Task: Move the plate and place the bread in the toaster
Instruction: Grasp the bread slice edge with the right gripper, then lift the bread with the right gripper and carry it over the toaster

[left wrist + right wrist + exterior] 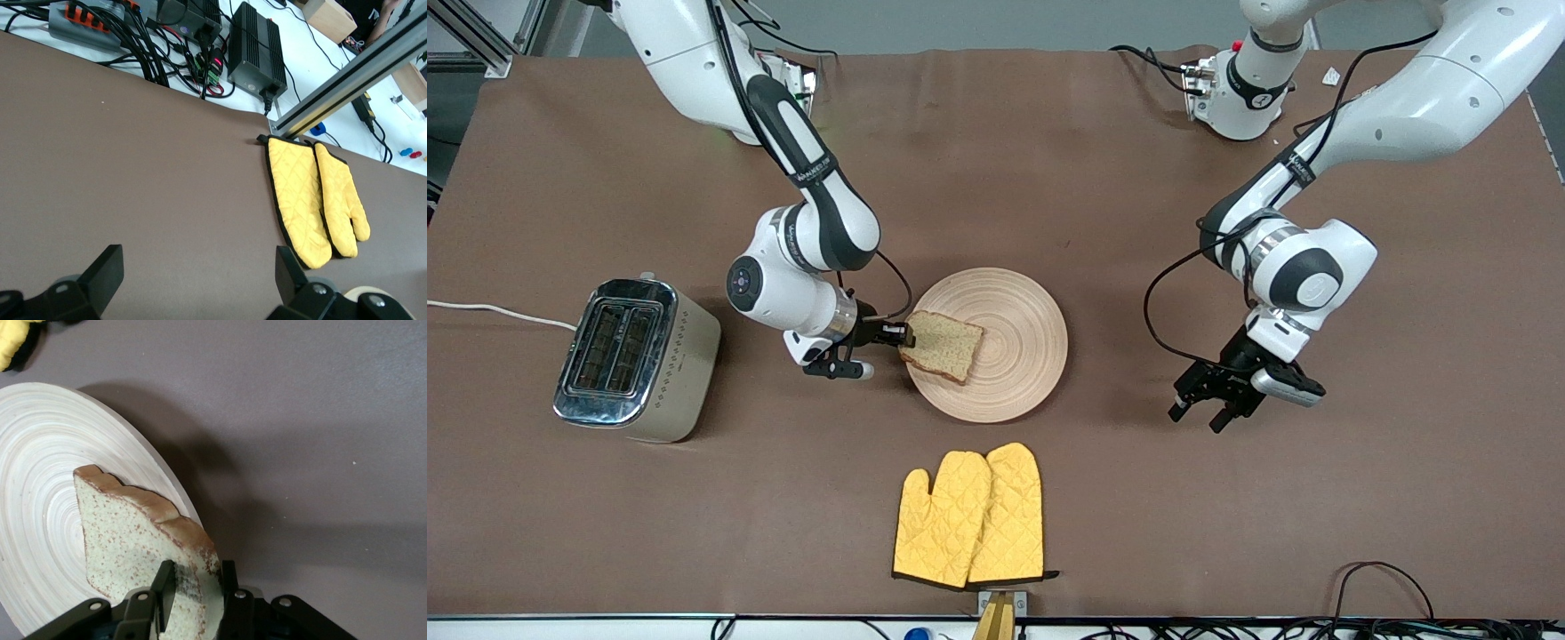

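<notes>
I have the right hand (898,335) down at the rim of the plate (1014,356), on the side toward the toaster (637,357), and its two fingers (162,581) are closing on one edge of the bread (943,345). In the right wrist view the slice (137,547) sits between the black fingertips, crust toward the plate's rim, with the rest of it reaching out over the grooved wood of the plate (40,487); I can't tell whether its free end touches the plate or is raised clear. The plate lies near the middle of the tabletop (1049,178). The toaster stands toward the right arm's end of the tabletop, well apart from the plate, chrome top and both slots facing up, its white cord (498,313) trailing off to the edge. The left hand (1214,409) hangs over bare tabletop toward the left arm's end, well apart from the plate, fingers spread and nothing between them; that arm is moving. A pair of yellow oven mitts (969,517) lies flat, nearer the front camera than the plate, and also shows in the left wrist view (313,200).
</notes>
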